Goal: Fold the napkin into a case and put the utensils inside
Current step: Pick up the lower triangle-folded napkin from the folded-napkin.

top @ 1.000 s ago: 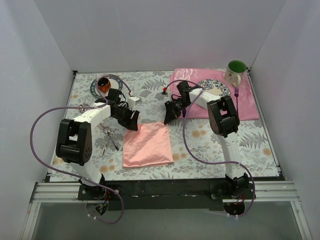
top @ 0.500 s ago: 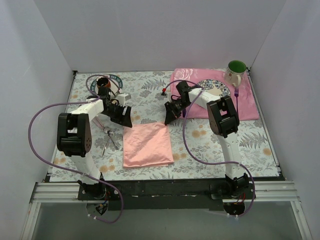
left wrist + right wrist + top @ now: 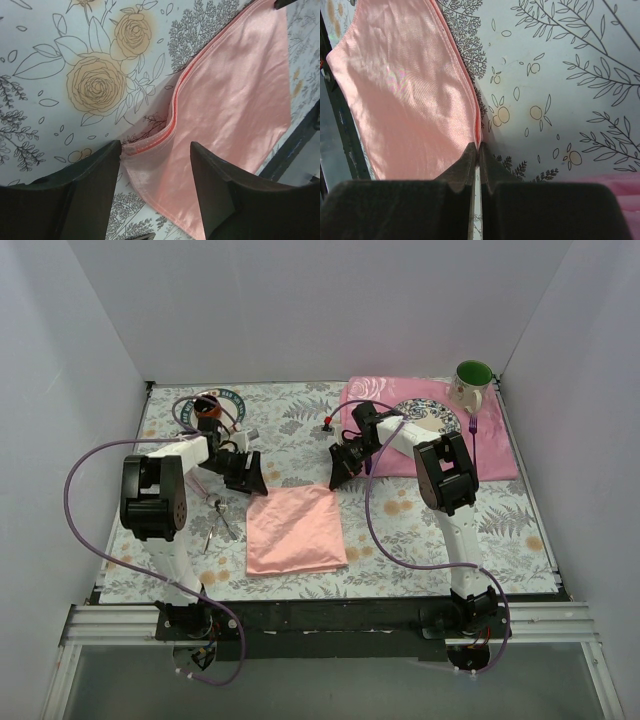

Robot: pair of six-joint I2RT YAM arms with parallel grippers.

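The folded napkin [image 3: 295,530] lies mid-frame. We pinch its upper right corner in our closed right pincer [image 3: 478,148]; our left pincer [image 3: 155,150] stands open at its upper left corner.

Left wrist view: napkin [image 3: 235,100] cut off at top and bottom edges. Top view: right gripper [image 3: 336,481] covers its far corner; utensils [image 3: 217,524] partly hidden by the left arm.

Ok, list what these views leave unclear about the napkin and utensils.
- Right wrist view: whether the shut right gripper pinches the napkin; the jaws hide the contact.
- Top view: utensils partly hidden by the left arm.
- Left wrist view: napkin runs past the frame edge and behind the open left gripper.
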